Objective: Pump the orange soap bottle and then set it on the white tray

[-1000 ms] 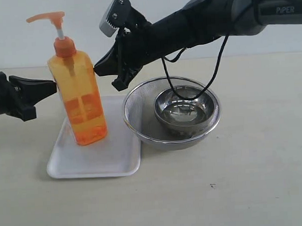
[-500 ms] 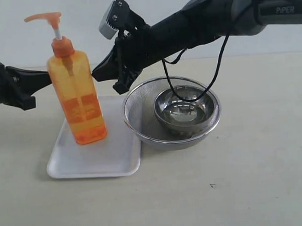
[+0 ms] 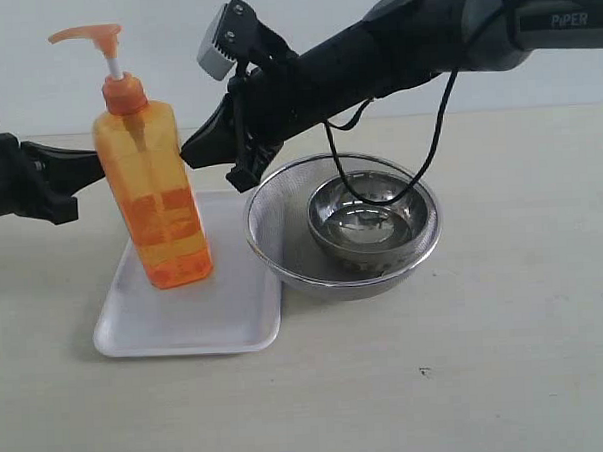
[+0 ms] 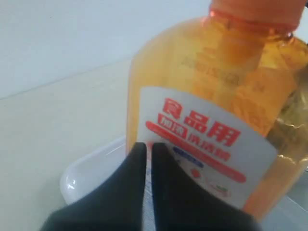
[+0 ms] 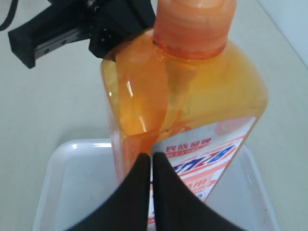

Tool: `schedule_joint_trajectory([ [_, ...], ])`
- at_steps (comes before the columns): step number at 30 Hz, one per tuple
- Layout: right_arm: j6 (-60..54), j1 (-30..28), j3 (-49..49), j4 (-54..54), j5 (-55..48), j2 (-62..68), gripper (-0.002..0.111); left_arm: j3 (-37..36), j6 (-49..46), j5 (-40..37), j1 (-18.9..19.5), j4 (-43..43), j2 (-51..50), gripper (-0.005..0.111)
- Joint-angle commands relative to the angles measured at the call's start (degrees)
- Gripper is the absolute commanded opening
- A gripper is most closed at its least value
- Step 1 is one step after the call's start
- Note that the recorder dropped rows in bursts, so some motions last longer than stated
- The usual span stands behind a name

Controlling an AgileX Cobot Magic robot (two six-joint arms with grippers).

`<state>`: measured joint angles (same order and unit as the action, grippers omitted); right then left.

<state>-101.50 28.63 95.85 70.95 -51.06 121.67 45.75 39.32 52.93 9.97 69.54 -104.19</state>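
The orange soap bottle [image 3: 155, 192] stands on the white tray [image 3: 216, 325], its pump head [image 3: 88, 35] raised. My left gripper [image 3: 97, 163] is shut, empty, with its tips at the bottle's left side just below the shoulder. My right gripper [image 3: 185, 154] is also shut and empty, its tips at the bottle's right side at about the same height. In the left wrist view the shut left gripper [image 4: 149, 147] points at the bottle's white-and-red label [image 4: 207, 139]. In the right wrist view the shut right gripper [image 5: 150, 156] points at the bottle [image 5: 192, 106] above the tray [image 5: 72, 192].
A round steel mesh strainer [image 3: 271, 222] holding a steel bowl [image 3: 366, 218] sits right beside the tray, under my right arm. A black cable [image 3: 379, 178] hangs from that arm into the bowl. Beige tabletop spreads in front and to the right.
The bottle has tilted slightly left on the tray. My left gripper has moved a little; my right gripper has followed the bottle leftward.
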Motion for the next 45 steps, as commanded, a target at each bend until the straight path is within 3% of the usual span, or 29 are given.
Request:
schedule_joint_trajectory([
  [1,0.0,0.0,0.2,-0.1,-0.8,0.1,0.000,1.2,1.3,3.2,-0.5,-0.4,-2.3,0.005],
  [14,1.0,0.0,0.2,-2.7,-0.4,0.1,0.000,4.7,2.6,2.5,-2.6,0.5,-3.1,0.005],
  [21,1.1,0.0,0.2,-2.8,1.2,0.1,0.000,4.7,7.4,1.0,-2.6,5.3,-3.1,0.005],
  [40,1.4,-0.1,0.2,-5.0,5.8,0.1,0.000,2.1,7.6,0.5,-2.6,5.2,-3.0,0.005],
  [45,2.5,-0.1,0.2,-9.1,6.7,-0.8,0.000,2.1,7.7,0.6,0.3,5.3,-1.5,0.005],
])
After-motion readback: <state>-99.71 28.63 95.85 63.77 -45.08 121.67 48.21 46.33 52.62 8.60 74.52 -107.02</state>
